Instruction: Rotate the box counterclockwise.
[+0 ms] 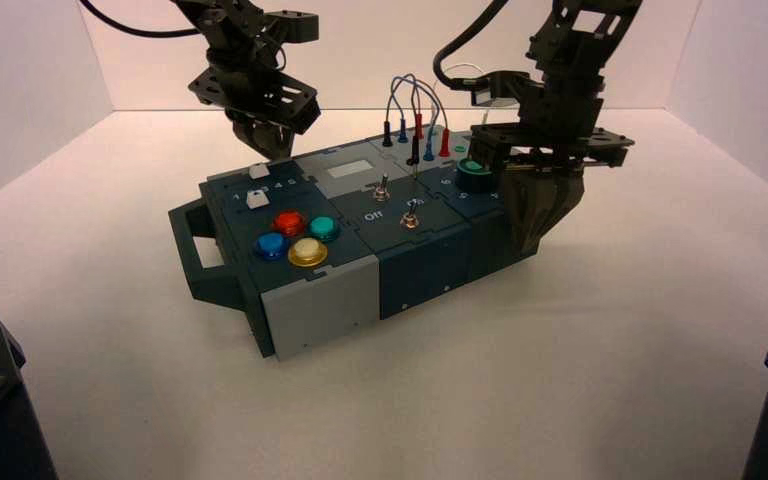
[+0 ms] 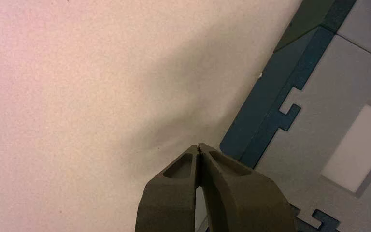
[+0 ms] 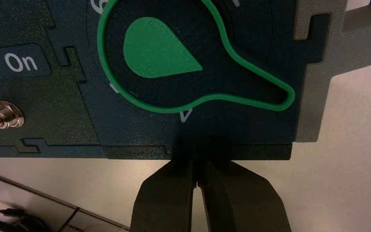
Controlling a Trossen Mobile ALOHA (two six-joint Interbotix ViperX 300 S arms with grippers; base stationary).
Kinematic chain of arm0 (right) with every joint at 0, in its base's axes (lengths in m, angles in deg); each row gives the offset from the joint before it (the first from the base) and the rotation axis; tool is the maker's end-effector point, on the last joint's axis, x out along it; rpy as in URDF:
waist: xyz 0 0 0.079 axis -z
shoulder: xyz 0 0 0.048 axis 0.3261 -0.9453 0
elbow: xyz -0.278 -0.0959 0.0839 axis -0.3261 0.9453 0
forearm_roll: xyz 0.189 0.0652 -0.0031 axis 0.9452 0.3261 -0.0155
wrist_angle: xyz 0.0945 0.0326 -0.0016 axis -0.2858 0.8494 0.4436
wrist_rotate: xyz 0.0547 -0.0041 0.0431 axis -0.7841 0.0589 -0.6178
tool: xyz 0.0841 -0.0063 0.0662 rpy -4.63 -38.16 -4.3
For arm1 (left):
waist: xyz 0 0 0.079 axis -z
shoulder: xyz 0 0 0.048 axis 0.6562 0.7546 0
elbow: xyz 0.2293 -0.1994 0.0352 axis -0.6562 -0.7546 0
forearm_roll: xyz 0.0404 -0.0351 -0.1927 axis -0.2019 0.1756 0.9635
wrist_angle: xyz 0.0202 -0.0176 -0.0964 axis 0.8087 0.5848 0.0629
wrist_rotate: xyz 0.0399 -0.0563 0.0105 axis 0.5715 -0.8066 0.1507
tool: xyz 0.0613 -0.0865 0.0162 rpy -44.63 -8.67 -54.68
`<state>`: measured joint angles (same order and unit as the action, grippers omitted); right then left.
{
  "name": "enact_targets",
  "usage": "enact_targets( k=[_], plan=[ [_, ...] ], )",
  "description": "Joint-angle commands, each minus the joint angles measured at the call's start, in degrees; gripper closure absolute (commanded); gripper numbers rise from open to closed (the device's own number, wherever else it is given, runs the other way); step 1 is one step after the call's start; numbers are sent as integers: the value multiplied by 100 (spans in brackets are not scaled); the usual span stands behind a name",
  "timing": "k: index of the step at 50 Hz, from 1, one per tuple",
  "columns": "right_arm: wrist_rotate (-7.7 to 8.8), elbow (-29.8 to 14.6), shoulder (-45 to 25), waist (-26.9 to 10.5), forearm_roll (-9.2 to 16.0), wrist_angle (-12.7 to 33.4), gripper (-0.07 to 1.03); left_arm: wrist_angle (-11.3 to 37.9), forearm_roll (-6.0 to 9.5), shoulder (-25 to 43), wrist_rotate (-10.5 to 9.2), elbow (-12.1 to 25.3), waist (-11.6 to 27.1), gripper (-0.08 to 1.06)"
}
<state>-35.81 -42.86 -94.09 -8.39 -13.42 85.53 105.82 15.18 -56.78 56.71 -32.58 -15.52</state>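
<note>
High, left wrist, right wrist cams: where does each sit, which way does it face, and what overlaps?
High: above and behind the arms, looking down at the box; shows both arms, left gripper at its far side, right gripper at its near right end.
Left wrist: on the left arm, looking past its own closed fingers at the box edge and table.
Right wrist: on the right arm, looking past its own closed fingers at the green knob and "On" label.
High and left wrist share the pale window.
</note>
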Motion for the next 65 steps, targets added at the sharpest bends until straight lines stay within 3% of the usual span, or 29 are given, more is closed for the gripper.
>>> enact_targets(
  k=[1, 36, 65],
  plan=[
    [-18, -527, -53, 35, -35, -88, 99, 229, 26, 35, 26, -53, 308, 100],
    [-18, -1187, -439, 229, -255, -35, 99, 633, 26, 167, 220, 97, 431, 100],
    [-26, -1740, -765, 255, -475, 18, 99, 888, 53, 264, 237, 448, 1020, 100]
  ],
)
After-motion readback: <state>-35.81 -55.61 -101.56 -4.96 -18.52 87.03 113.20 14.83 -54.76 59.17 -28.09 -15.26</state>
